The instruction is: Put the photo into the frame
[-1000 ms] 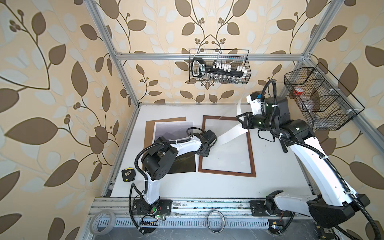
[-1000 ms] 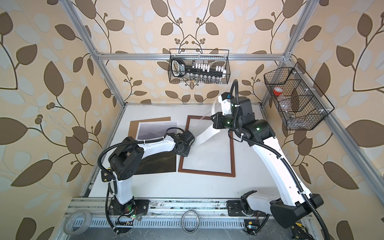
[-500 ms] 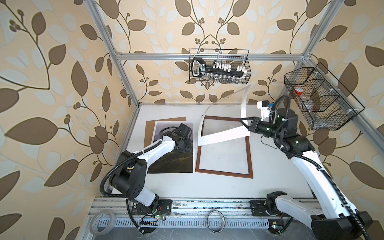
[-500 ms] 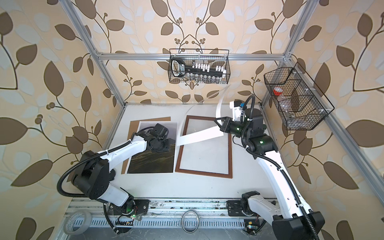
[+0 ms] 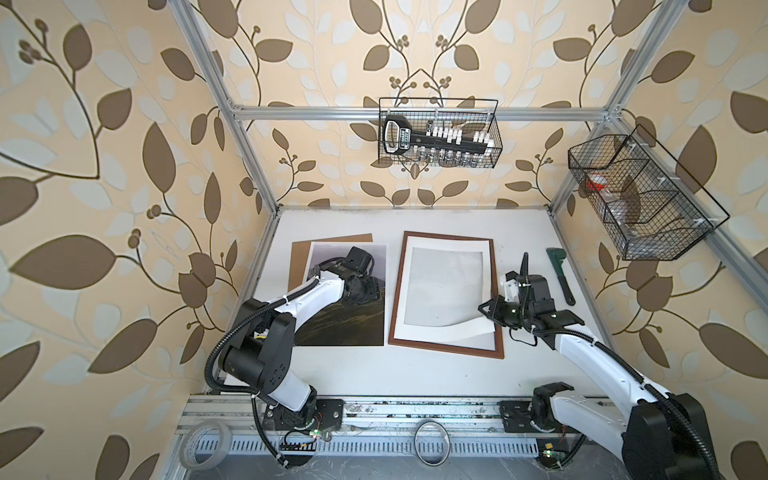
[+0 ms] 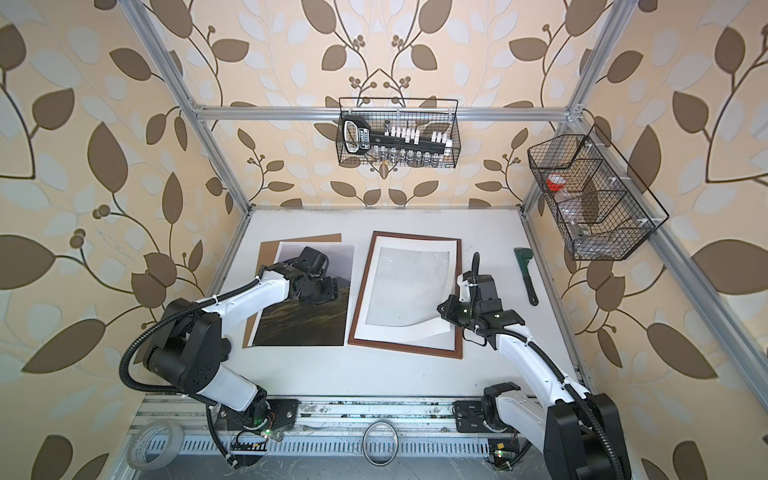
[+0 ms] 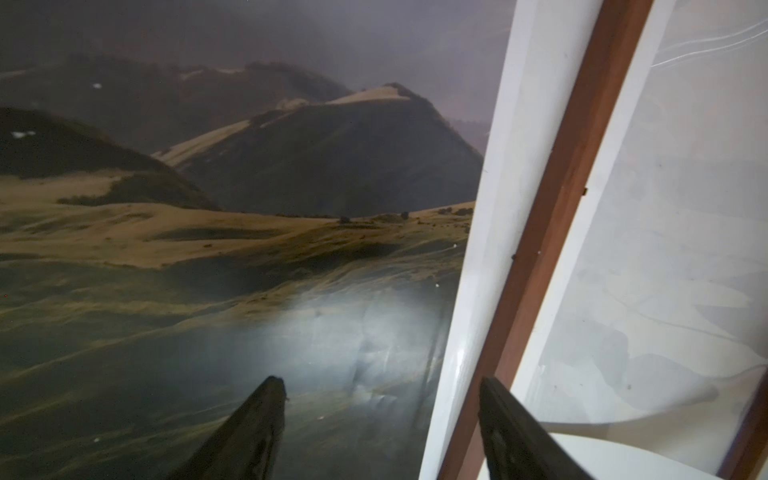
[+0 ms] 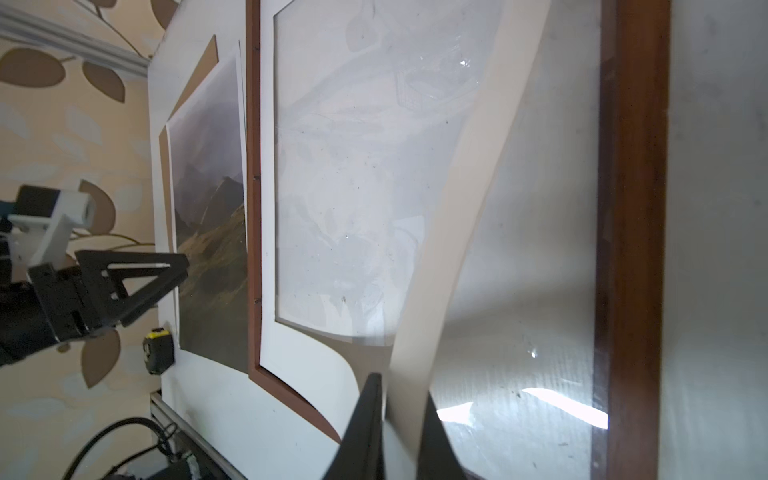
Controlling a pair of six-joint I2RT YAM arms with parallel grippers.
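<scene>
The photo (image 5: 345, 328) (image 6: 307, 324), a misty mountain print, lies flat on the brown backing board (image 5: 299, 257) left of the frame (image 5: 446, 350) (image 6: 405, 350). My left gripper (image 5: 365, 291) (image 7: 382, 382) hangs open just above the photo's right half, holding nothing. A white mat (image 5: 440, 334) (image 8: 266, 166) lies inside the frame on the glass, with its near right corner curled up. That corner passes between the fingers of my right gripper (image 5: 482, 309) (image 8: 401, 386), which stand slightly apart, wider than the sheet. The frame's brown border (image 8: 631, 208) runs beside the right gripper.
A green pipe wrench (image 5: 561, 278) lies right of the frame. A yellow tape measure (image 8: 158, 349) sits near the table's left edge. Wire baskets hang on the back rail (image 5: 438, 133) and the right rail (image 5: 640, 195). A tape roll (image 5: 203, 451) lies by the front rail.
The right gripper carried the raised mat down into the frame and its jaws parted a little. The left gripper left the frame's edge, moved over the photo and opened wide.
</scene>
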